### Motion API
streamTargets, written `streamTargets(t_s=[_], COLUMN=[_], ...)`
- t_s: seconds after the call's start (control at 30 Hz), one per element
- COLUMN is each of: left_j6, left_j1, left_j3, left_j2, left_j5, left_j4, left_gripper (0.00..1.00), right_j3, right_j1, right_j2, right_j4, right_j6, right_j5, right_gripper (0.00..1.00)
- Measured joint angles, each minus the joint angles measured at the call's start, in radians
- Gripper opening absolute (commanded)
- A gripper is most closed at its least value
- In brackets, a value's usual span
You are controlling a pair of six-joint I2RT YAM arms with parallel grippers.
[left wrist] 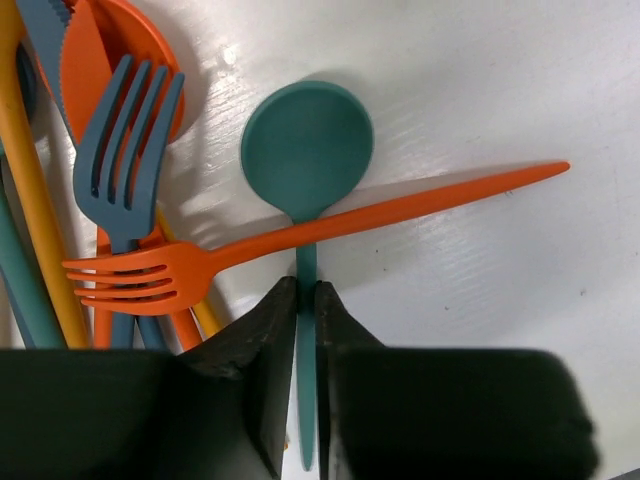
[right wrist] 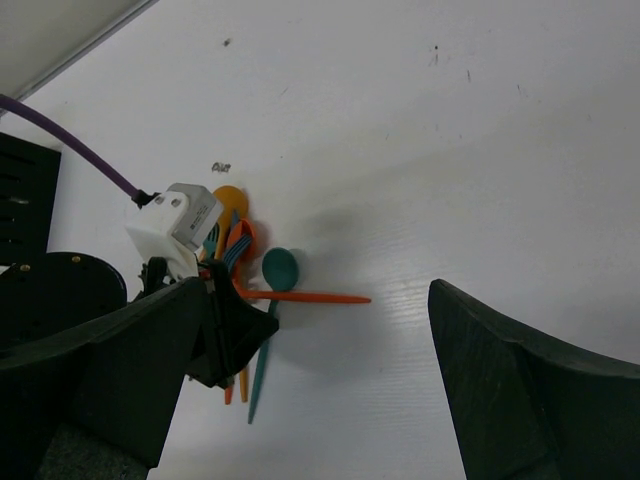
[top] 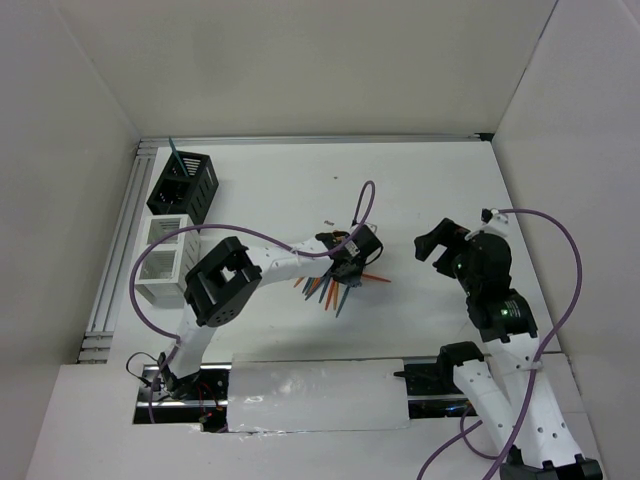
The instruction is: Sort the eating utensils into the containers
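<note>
A pile of eating utensils (top: 335,290) lies mid-table. My left gripper (top: 345,268) is down on it, shut on the slim handle of a teal spoon (left wrist: 307,148), with a finger (left wrist: 262,340) tight on each side. An orange fork (left wrist: 300,235) lies across that handle just ahead of the jaws. A blue fork (left wrist: 125,170), an orange spoon (left wrist: 100,60) and a yellow handle (left wrist: 35,200) lie to the left. My right gripper (top: 440,245) hovers open and empty to the right; its wrist view shows the teal spoon (right wrist: 279,268). The black caddy (top: 183,187) and the white caddy (top: 167,260) stand at the far left.
A teal utensil (top: 174,155) stands upright in the black caddy. A metal rail (top: 115,250) runs along the table's left edge beside the caddies. White walls close the table at the back and sides. A purple cable (top: 365,205) arcs over the left arm.
</note>
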Motion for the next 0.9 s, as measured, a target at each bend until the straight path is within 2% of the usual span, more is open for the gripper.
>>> streamTargets(t_s=[0.1,0.4,0.57,0.73,0.9], left_j6=[-0.014,-0.011,0.051,0.116,0.114], left_j1=[0.002,0.015,0.048,0.094,0.148], left_j3=[0.0,-0.089,-0.089,-0.096,-0.106], left_j2=[0.0,-0.078,-0.178,-0.38,-0.488], left_j5=[0.0,0.047,0.193,0.388,0.479], left_j4=[-0.002,0.013,0.004,0.018,0.027], left_gripper=[0.09,0.1,0.1,0.1,0.12], right_j3=[0.0,0.0,0.0,0.0,0.0], right_j1=[0.0,0.0,0.0,0.0,0.0], right_j2=[-0.014,-0.038,-0.032,-0.026,-0.022], right_j4=[-0.003,-0.003,-0.003,-0.004,-0.003], right_j6=[0.005,0.026,0.03,0.03,0.029], right_j5=[0.005,0.006,0.002,-0.002,-0.004], right_gripper=[1.0,1.0,1.0,1.0,1.0])
